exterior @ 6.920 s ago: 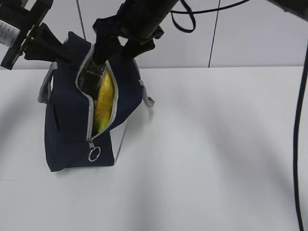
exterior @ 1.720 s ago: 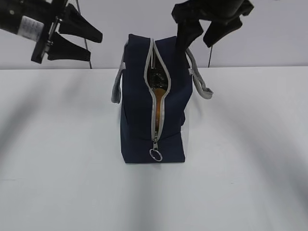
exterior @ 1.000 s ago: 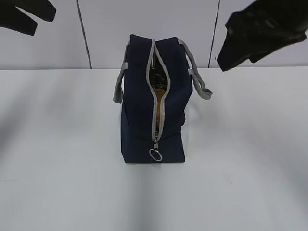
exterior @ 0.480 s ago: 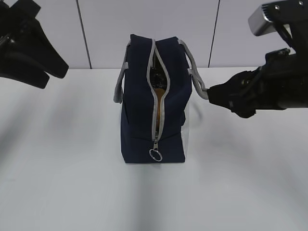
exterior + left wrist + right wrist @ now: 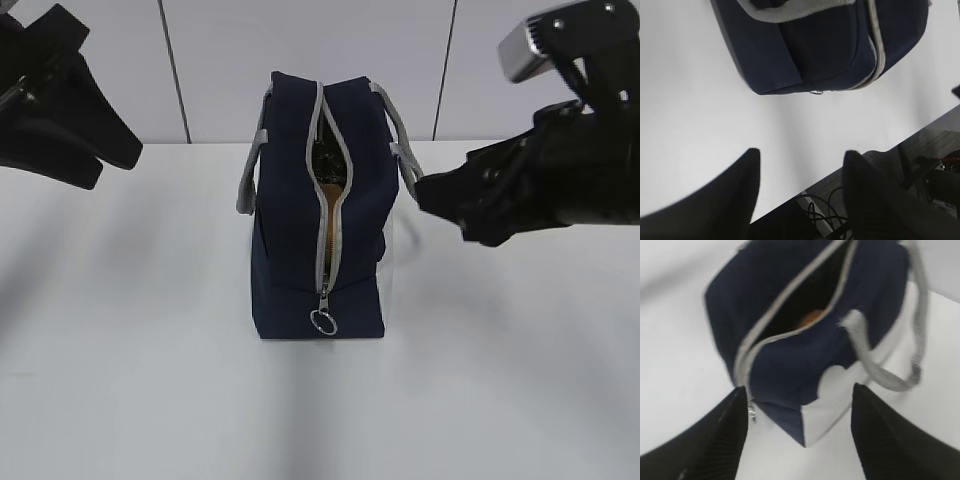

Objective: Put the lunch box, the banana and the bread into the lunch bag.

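the bag [image 5: 318, 215] stood between both empty, parted end effectors, the right end effector [image 5: 440, 200] nearer, beside its handle [image 5: 408, 165].

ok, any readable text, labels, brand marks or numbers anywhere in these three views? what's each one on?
None readable in any view.
Tall navy-blue fabric lunch bag with grey zipper: no print or logo visible on the sides shown.
White side panel of the bag: blank, though blurred in the right wrist view.
Equipment below the table edge in the left wrist view: too small and dark to make out any marking.
Black grippers and silver bracket: no lettering visible.
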